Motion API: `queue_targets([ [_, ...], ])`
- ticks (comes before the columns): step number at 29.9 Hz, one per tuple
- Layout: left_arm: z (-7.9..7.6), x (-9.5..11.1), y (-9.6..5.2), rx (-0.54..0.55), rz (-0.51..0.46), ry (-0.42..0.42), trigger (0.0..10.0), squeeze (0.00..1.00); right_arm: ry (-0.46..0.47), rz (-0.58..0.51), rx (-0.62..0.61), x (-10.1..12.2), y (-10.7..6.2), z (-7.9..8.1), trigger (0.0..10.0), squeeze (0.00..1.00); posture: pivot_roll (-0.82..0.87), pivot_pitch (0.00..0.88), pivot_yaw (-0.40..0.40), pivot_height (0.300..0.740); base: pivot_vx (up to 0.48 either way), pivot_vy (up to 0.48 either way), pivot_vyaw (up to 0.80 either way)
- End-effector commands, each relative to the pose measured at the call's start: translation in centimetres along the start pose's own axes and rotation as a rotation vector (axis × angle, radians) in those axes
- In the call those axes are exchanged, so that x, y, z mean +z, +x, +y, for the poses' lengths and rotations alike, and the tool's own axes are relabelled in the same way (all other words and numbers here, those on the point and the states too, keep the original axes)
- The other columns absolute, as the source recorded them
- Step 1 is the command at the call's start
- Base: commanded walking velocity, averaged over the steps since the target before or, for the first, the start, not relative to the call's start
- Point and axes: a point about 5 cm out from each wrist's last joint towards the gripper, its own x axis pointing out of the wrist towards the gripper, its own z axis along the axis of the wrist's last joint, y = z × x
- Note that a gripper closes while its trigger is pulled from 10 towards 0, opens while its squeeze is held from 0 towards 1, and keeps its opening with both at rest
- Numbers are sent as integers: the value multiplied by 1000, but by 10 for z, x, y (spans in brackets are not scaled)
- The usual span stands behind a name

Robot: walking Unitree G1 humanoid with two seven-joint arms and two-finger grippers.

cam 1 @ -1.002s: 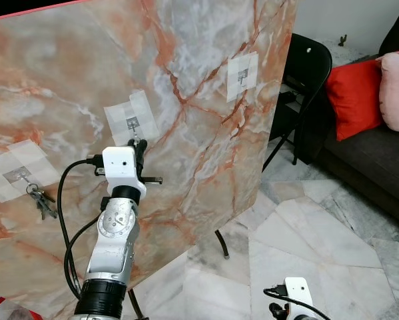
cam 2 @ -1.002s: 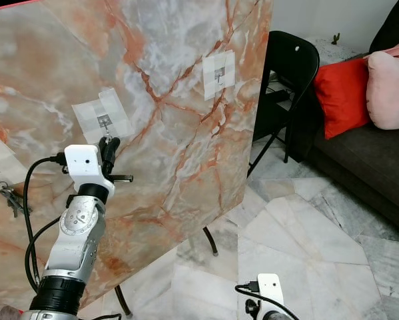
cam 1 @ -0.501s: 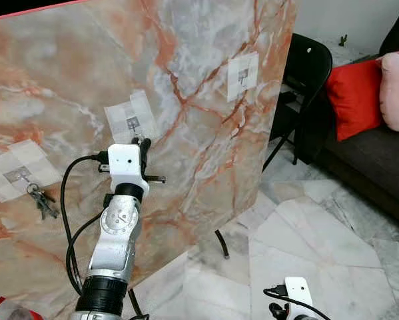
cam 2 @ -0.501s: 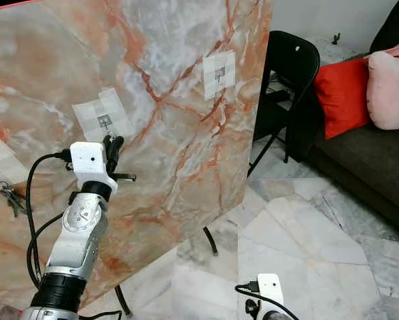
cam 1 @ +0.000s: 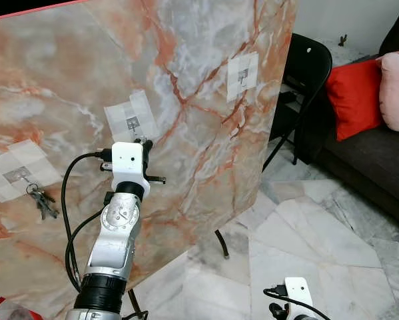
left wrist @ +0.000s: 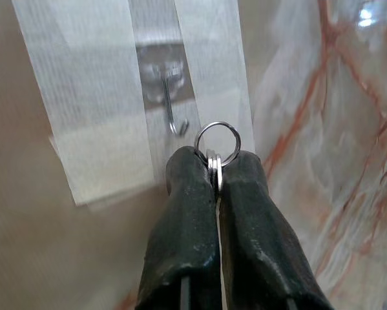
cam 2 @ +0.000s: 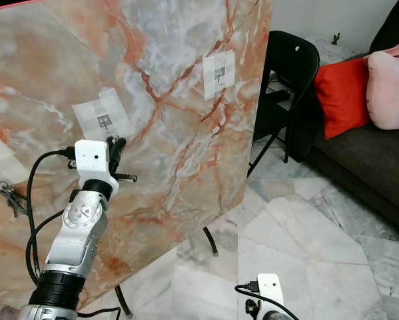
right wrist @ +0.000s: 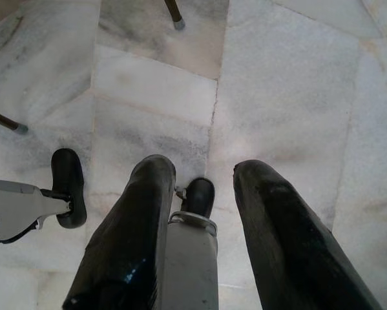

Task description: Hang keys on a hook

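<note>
Left hand (left wrist: 216, 173) pinched a key ring (left wrist: 217, 143) just below the middle hook (left wrist: 170, 102).

The fingers were closed tight on the ring, which stood near the hook's upturned tip but apart from it, against the taped patch (cam 1: 131, 118) on the marble board (cam 1: 206, 80). Another bunch of keys (cam 1: 42, 201) hung from the hook further left. The right hand (right wrist: 199, 194) hung idle over the floor (right wrist: 290, 97), fingers spread and empty.

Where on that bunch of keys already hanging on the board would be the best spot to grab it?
Probably the dangling keys themselves, approached from the front, away from the marble board. They hang free below the taped hook, while the ring at the top sits tight on the hook and against the board, leaving fingers little room.
</note>
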Motion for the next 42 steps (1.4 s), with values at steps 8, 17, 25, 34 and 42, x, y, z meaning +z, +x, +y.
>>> queue_targets([
  [8, 4, 10, 4, 30, -23, 7, 10000, 0, -4, 8, 2, -2, 0, 1, 10000, 0, 24, 37, -8, 740, 0, 0, 0],
  [17, 4, 8, 4, 35, -4, -1, 10000, 0, -7, 9, 2, -2, 0, 1, 10000, 0, 24, 37, -8, 740, 0, 0, 0],
  [25, 5, 7, 4, 45, 13, -24, 10000, 0, -8, 8, 1, -2, 0, 1, 10000, 0, 25, 38, -8, 740, 0, 0, 0],
  [34, 7, 7, 5, 62, 20, -41, 10000, 0, -9, 8, 3, -2, 0, 1, 10000, 0, 25, 38, -8, 740, 0, 0, 0],
  [42, 5, 9, 5, 52, 12, -45, 10000, 0, -9, 8, 3, -2, 0, 1, 10000, 0, 24, 40, -7, 740, 0, 0, 0],
])
